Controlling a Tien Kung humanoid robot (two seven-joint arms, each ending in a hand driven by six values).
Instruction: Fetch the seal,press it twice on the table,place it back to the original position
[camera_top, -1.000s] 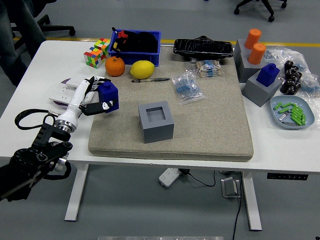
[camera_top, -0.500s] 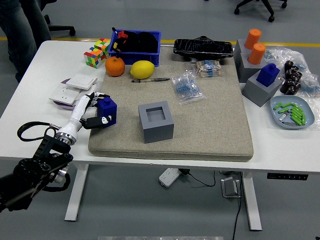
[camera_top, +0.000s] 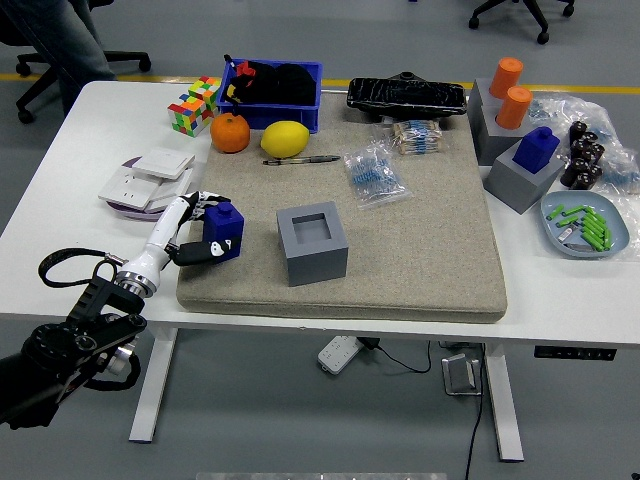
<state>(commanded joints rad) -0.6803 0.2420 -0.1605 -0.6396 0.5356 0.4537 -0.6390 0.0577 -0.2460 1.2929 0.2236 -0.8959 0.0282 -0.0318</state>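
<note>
A blue seal stands low over the left part of the beige mat, and my left hand is shut on it from the left side. The seal's base looks pressed against the mat. To its right sits an empty grey holder block with a square hollow on top. My left arm reaches in from the lower left corner. The right arm is not in the picture.
An orange, a lemon, a pen and a blue bin lie behind. White switch plates sit left of the hand. At right, another blue seal in a grey holder, orange cylinders, a bowl.
My left hand has carried the blue seal downward and slightly to the right, from above the mat's left edge onto the mat. A person at the top left has moved away.
</note>
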